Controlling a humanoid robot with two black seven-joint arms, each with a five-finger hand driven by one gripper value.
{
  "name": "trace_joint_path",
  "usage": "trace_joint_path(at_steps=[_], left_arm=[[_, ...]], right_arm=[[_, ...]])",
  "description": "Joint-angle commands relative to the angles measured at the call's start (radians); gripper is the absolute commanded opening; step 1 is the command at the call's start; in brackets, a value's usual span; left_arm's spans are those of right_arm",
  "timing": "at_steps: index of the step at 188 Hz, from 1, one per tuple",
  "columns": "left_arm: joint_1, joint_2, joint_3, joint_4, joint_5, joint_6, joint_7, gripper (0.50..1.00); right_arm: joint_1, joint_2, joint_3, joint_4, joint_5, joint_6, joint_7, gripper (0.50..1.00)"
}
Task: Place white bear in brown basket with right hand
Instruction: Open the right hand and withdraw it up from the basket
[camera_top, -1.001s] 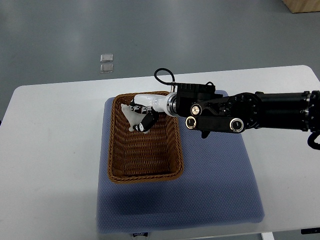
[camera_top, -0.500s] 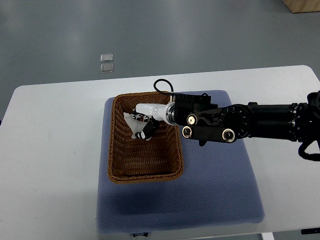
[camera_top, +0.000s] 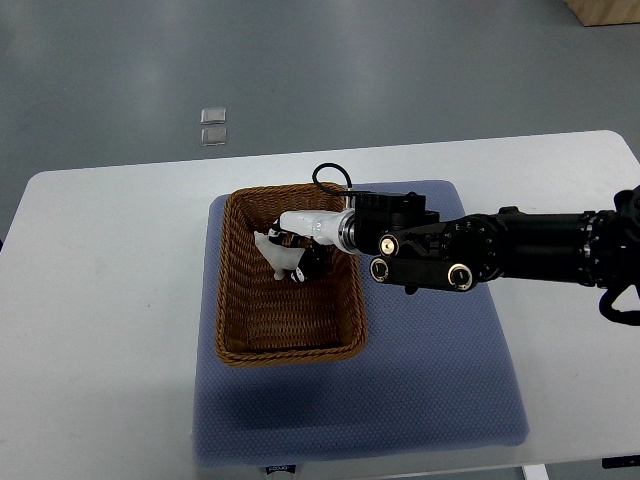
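While the right hand (camera_top: 298, 247) is down inside the basket (camera_top: 288, 274), I'd call the task nearly done but not finished. Arm reaches in from the right across the blue mat (camera_top: 430, 370), wrist over the basket's right rim, hand in the far half of the basket. Bear (camera_top: 278, 254) is a small white shape sitting against the fingers, low over the weave at the far end. Fingers look curled around it, dark fingertips tucked on its right side, but I read it as being let go, though the view is small and I can't tell whether contact is gone or just loosening. Can't tell either if the bear touches the basket floor or hangs just above it. Basket sits on the mat's left part, mat on the white table (camera_top: 100, 300); nothing else in the basket that I can see. Left arm isn't visible. Done, as I judge it: bear carried to the basket and lowered inside the walls. Left: finish opening the fingers, confirm the bear rests on the weave, pull the hand up clear of the rim without dragging the bear or snagging the wicker.
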Motion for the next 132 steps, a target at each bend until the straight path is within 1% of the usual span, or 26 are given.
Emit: trace_joint_path(at_steps=[1, 21, 45, 70, 88, 103, 118, 132], left_arm=[[0.000, 0.000, 0.000, 0.000, 0.000, 0.000, 0.000, 1.000], [0.000, 0.000, 0.000, 0.000, 0.000, 0.000, 0.000, 1.000], [0.000, 0.000, 0.000, 0.000, 0.000, 0.000, 0.000, 1.000], [0.000, 0.000, -0.002, 0.000, 0.000, 0.000, 0.000, 1.000], [0.000, 0.000, -0.002, 0.000, 0.000, 0.000, 0.000, 1.000], [0.000, 0.000, -0.002, 0.000, 0.000, 0.000, 0.000, 1.000], [0.000, 0.000, 0.000, -0.002, 0.001, 0.000, 0.000, 1.000], [0.000, 0.000, 0.000, -0.002, 0.001, 0.000, 0.000, 1.000]], right_arm=[[0.005, -0.007, 0.004, 0.002, 0.004, 0.001, 0.000, 0.911], [0.011, -0.017, 0.007, 0.002, 0.009, 0.004, 0.000, 0.923], [0.029, -0.041, 0.033, 0.003, 0.012, 0.013, 0.000, 0.924], [0.031, -0.109, 0.148, 0.008, 0.013, 0.041, 0.001, 0.924], [0.013, -0.168, 0.283, 0.006, 0.023, 0.049, 0.007, 0.921], [-0.038, -0.207, 0.428, 0.003, 0.056, 0.050, 0.021, 0.924], [-0.139, -0.253, 0.608, 0.003, 0.102, 0.052, 0.023, 0.924], [-0.240, -0.259, 0.766, 0.002, 0.121, 0.052, 0.024, 0.924]])
